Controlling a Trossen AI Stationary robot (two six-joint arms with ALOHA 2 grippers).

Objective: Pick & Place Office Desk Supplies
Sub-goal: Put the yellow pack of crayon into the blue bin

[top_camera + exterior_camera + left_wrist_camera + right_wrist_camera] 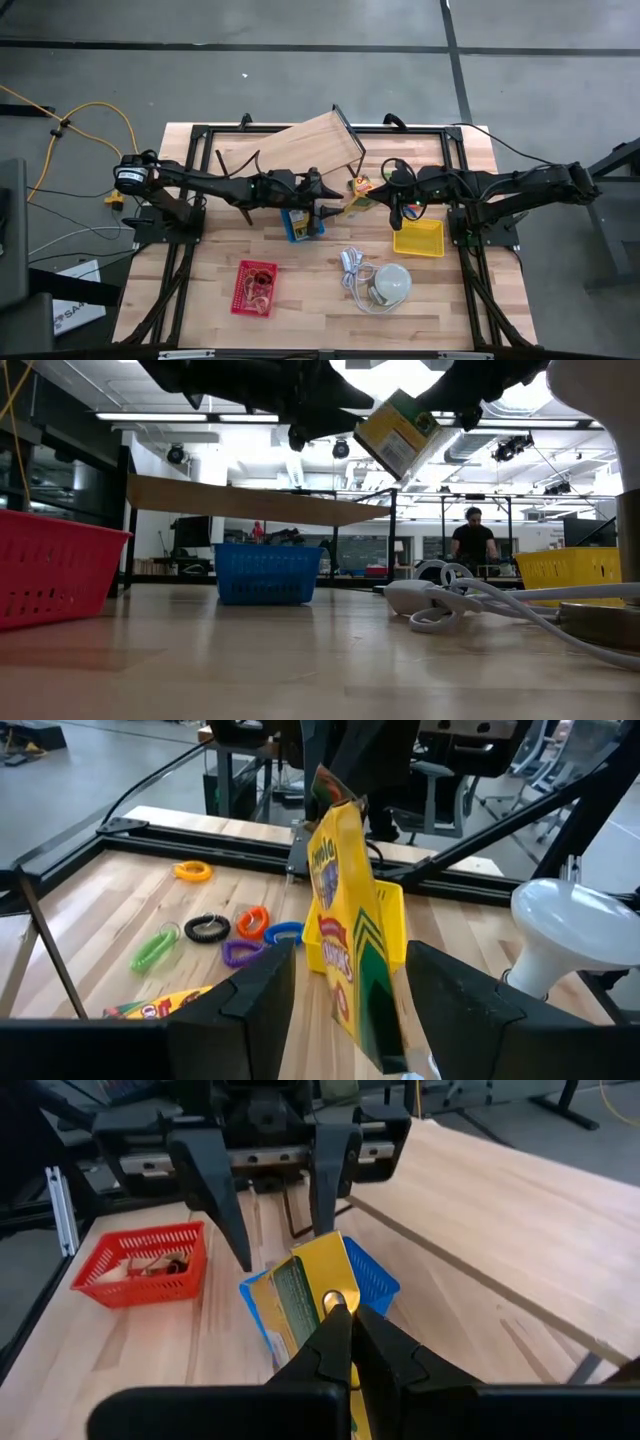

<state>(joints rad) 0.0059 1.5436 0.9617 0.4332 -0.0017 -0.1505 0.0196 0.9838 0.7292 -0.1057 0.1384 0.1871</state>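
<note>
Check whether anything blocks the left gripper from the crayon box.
Nothing visible does. The crayon box, pinched in the air by the right gripper, hangs directly ahead of the left gripper, whose fingers stand open on either side of it.

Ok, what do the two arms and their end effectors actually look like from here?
Both arms are dark, jointed and slim, with black cables running along them. The left arm has a round labelled joint at its base. Its left end effector has two narrow, tapered, matte black fingers. The right end effector has narrow, tapered black fingers.
</note>
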